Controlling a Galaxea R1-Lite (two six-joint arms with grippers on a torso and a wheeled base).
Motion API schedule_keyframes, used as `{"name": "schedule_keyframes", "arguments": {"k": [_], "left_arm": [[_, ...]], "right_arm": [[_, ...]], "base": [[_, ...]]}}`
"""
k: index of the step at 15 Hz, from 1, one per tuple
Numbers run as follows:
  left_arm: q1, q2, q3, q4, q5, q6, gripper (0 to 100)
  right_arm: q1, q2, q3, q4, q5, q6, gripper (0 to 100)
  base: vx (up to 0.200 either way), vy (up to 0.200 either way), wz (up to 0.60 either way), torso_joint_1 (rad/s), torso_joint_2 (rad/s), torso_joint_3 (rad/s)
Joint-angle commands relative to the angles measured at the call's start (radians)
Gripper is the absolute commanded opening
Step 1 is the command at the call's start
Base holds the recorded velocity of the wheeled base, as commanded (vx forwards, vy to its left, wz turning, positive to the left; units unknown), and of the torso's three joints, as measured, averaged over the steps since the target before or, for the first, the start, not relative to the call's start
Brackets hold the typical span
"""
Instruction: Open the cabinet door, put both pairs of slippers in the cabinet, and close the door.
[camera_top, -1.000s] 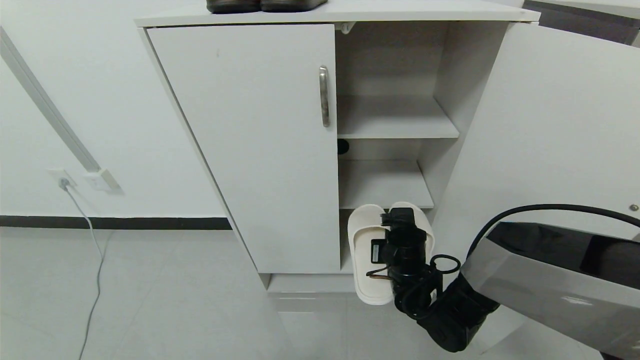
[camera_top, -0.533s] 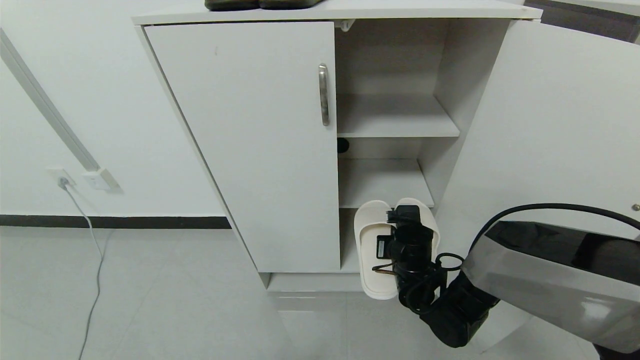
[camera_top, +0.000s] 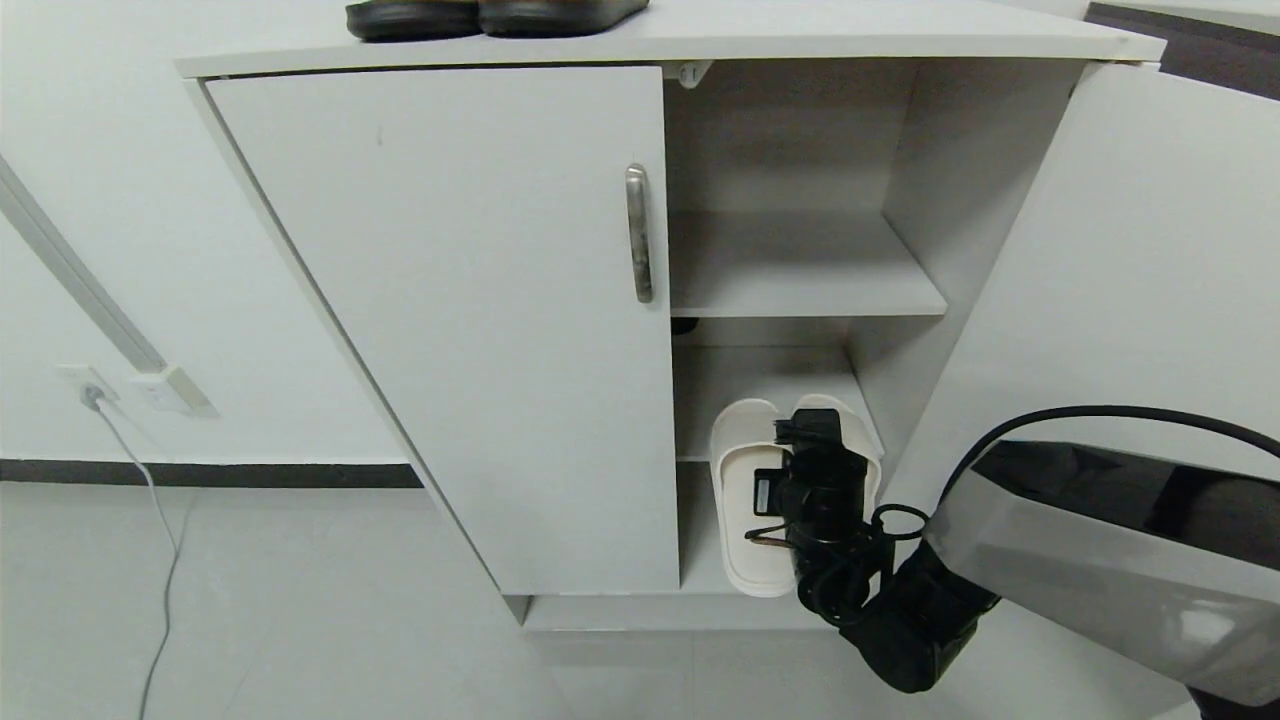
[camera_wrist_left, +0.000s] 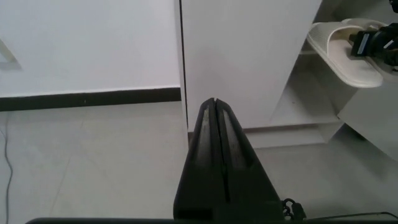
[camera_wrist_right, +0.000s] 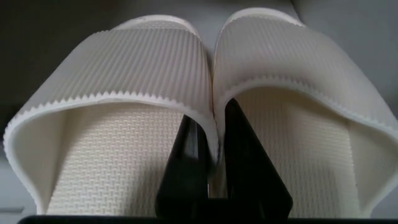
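Right gripper (camera_wrist_right: 210, 149) clamped on pair of white ribbed foam slippers (camera_top: 745, 490), held at the open bottom compartment of white wooden cabinet (camera_top: 450, 300).
Left gripper (camera_wrist_left: 214, 109) pinched closed, empty; black slippers pair (camera_top: 490, 15) on cabinet top.

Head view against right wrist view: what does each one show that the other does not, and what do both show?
Head view adds: black slippers on the cabinet top, the shut left door with its handle, the open right door. Right wrist view adds: ribbed straps, fingers clamping their adjoining edges. Shared: the white slippers in the right gripper.
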Motion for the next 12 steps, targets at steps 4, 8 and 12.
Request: {"name": "schedule_keyframes", "arguments": {"k": [4,8,12], "left_arm": [[0.000,0.002,0.002,0.000,0.001,0.000,0],[0.000,0.002,0.002,-0.002,0.001,-0.002,0],[0.000,0.002,0.002,-0.002,0.003,-0.005,0]], "right_arm": [[-0.024,0.038,-0.076,0.015,0.030,-0.036,0],[-0.059,0.084,-0.250,0.167,0.081,-0.036,0],[-0.088,0.150,-0.460,0.310,0.116,-0.035,0]], "base": [[0.100,0.000,0.00,0.002,0.00,0.000],[0.000,0.000,0.00,0.000,0.00,0.000],[0.000,0.000,0.00,0.000,0.00,0.000]]}}
